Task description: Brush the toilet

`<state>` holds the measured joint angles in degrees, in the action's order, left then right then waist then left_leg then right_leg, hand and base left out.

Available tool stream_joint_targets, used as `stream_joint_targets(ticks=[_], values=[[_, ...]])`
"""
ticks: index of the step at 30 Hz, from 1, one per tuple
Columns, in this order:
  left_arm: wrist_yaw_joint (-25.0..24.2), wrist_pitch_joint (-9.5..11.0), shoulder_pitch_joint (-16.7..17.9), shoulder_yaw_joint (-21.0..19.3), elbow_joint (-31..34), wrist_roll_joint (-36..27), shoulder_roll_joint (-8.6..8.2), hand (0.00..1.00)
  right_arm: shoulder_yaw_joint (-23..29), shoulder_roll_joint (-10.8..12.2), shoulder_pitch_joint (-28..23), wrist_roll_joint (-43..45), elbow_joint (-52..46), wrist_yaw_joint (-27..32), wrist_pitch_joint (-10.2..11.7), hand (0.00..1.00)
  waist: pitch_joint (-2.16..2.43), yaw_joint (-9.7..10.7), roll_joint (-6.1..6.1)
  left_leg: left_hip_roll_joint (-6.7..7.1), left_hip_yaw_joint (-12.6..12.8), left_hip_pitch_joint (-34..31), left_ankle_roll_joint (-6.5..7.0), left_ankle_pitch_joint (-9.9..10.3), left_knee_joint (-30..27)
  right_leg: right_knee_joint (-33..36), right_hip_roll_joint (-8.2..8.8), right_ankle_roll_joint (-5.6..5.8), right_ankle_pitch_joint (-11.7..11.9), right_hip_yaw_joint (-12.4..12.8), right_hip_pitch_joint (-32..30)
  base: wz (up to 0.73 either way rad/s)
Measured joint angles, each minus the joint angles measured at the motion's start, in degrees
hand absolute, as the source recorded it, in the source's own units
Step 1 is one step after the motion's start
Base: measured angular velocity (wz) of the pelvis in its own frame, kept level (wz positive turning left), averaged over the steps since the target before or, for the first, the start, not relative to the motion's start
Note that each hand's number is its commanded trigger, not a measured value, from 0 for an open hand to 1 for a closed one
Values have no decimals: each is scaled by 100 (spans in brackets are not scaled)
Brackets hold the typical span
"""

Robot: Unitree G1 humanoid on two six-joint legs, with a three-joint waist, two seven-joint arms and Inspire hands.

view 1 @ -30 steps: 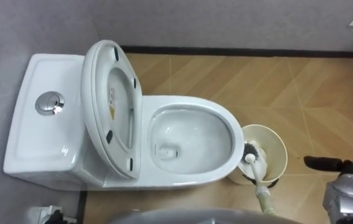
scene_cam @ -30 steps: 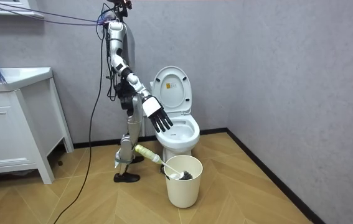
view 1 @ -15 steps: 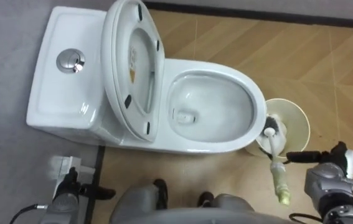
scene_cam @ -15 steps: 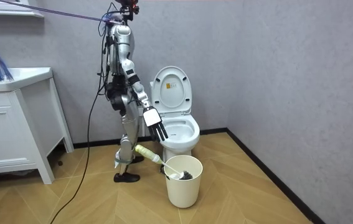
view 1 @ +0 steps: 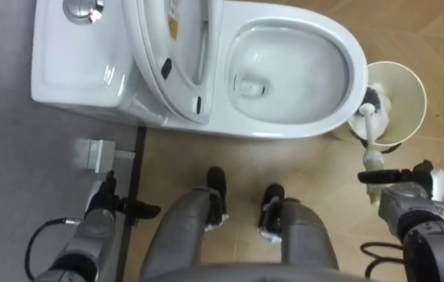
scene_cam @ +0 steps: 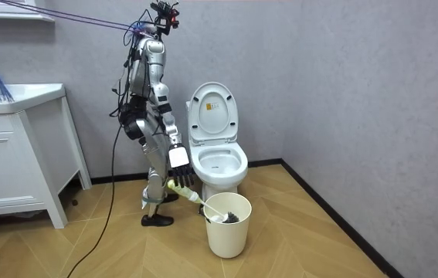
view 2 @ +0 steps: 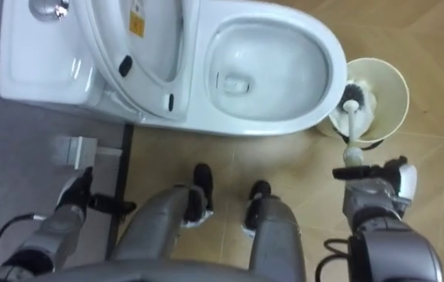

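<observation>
R hand (view 1: 411, 192) hovers at grip end of white toilet brush (view 1: 370, 137) (head down in round cream bucket (view 1: 417, 86)), fingers seemingly straight, unclamped. L hand (view 1: 106, 205) hangs low, fingers relaxed.

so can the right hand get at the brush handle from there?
Probably yes: the right hand hangs right by the brush handle's free end, which sticks out of the bucket, nothing between them.

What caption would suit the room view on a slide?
Robot stands beside the open toilet, right hand down by the brush that leans out of a bucket.
</observation>
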<state>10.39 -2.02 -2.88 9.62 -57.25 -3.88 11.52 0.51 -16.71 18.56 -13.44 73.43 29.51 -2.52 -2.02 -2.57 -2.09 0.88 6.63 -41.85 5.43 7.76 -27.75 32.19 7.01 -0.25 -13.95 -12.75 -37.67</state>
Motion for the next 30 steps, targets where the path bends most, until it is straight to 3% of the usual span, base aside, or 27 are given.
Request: stream_joint_targets(ticks=[8, 13, 16, 22, 30], values=[[28, 13, -204, 243, 44, -465, 33, 0, -354, -196, 17, -237, 32, -100, -5, 0, -8, -79, -39, -2, 15, -495, -44, -87, -175, 352, 58, -109, -96, -21, -560, 4], [42, 37, -236, 329, 266, -462, 143, 0, -379, -375, 79, -303, -2, -222, -3, 0, -25, -113, -92, 10, -47, -1088, -95, 129, -849, 1137, 191, -199, -455, -26, -1149, 14], [77, 26, -237, 348, 286, -458, 276, 0, -383, -443, 93, -357, -2, -221, -5, 0, -23, -106, -98, -18, -68, -1373, -141, 186, -1107, 1395, 205, -282, -545, -39, -1408, 5], [253, 25, -233, 373, 444, -443, 313, 0, -403, -572, 161, -643, -66, -213, -6, 0, -24, -98, -96, -30, -78, -1899, -178, 206, -1440, 1837, 308, -410, -650, -96, -1933, 4], [513, 49, -230, 372, 659, -427, 356, 0, -432, -718, 459, -639, -64, -174, 0, 0, -19, -129, -86, -93, -68, -2411, -172, 209, -1747, 2152, 336, -447, -667, -72, -2448, 0]])
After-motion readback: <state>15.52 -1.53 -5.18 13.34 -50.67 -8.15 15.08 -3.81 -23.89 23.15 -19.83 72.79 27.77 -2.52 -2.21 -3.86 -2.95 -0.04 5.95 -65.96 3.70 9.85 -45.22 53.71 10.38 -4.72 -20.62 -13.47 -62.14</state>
